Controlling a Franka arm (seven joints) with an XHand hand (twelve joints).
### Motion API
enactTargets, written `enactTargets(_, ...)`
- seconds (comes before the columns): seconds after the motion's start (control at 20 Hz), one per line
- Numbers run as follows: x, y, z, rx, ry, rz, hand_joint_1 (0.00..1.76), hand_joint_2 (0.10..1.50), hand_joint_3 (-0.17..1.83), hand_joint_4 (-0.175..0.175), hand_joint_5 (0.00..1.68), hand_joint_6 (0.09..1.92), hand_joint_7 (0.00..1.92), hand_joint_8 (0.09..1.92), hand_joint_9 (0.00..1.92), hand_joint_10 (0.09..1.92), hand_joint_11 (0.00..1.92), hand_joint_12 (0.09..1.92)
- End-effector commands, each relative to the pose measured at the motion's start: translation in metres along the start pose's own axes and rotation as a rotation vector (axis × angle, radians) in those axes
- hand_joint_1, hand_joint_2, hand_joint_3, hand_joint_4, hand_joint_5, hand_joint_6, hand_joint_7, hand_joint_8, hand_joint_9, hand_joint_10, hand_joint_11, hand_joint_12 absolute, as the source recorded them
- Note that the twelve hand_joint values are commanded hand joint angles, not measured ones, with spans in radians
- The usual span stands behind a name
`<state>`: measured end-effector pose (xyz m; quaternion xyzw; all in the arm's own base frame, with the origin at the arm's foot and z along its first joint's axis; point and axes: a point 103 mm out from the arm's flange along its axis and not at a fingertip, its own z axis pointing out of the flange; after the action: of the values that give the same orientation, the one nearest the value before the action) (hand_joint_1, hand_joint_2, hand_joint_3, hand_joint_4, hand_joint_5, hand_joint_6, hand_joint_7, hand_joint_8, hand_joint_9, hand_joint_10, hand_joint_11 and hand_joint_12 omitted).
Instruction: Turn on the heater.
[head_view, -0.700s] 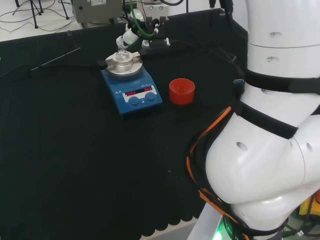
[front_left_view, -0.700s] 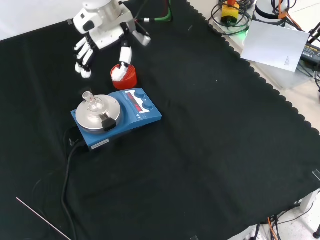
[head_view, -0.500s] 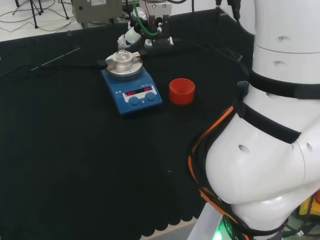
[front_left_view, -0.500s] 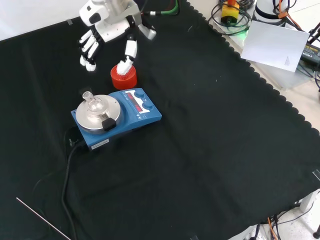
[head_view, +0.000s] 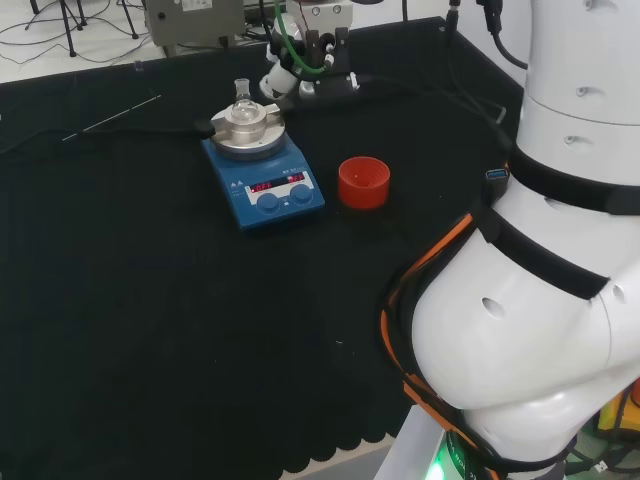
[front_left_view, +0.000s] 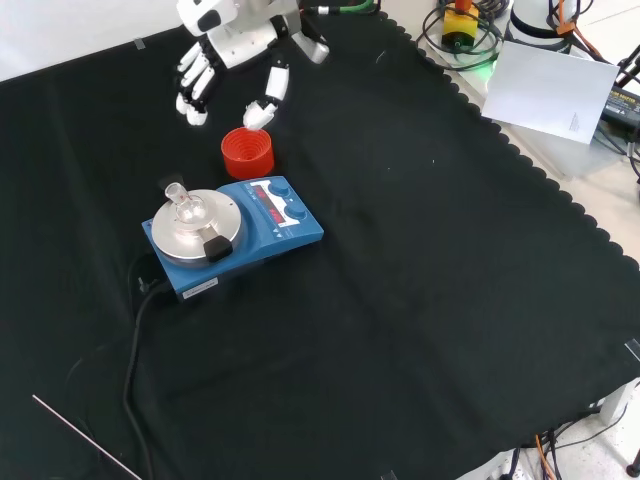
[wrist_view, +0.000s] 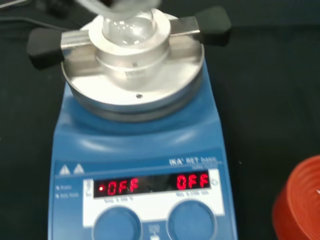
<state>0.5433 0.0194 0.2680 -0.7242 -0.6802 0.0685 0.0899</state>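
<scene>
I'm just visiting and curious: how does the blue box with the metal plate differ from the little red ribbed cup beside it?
The blue heater box is flat and rectangular; the red ribbed ring is round and open on top. The heater carries a round metal plate with a small clear glass flask on it, while the ring looks empty. The heater has a black cable; the ring has none. Both sit on the black cloth, untouched by the hand.

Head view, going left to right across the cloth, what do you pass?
Thin rod → blue heater with a small glass flask on its plate → red ribbed ring → the arm's white links.
</scene>
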Motion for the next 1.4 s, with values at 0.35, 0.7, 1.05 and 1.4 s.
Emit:
enactTargets(0.35,0.002,-0.053,0.011,-0.048,-0.105,-0.013,1.26,0.70,0.75,-0.090,0.41,0.09,1.31,0.96,1.44,0.66,1.44,0.82)
enactTargets(0.7,0.000,-0.063,0.015,0.029,-0.074,0.009,1.25,0.81,0.72,-0.103,0.61,0.19,1.73,1.69,1.85,1.51,1.90,1.51)
enactTargets(1.05,0.010,-0.059,0.034,0.261,-0.113,0.024,1.42,0.76,0.91,-0.097,0.42,0.47,1.83,1.84,1.92,1.75,1.92,1.71)
enactTargets(1.4,0.003,-0.054,0.057,0.432,-0.145,0.043,1.42,0.74,0.94,-0.074,0.26,0.28,1.83,1.85,1.92,1.74,1.92,1.70)
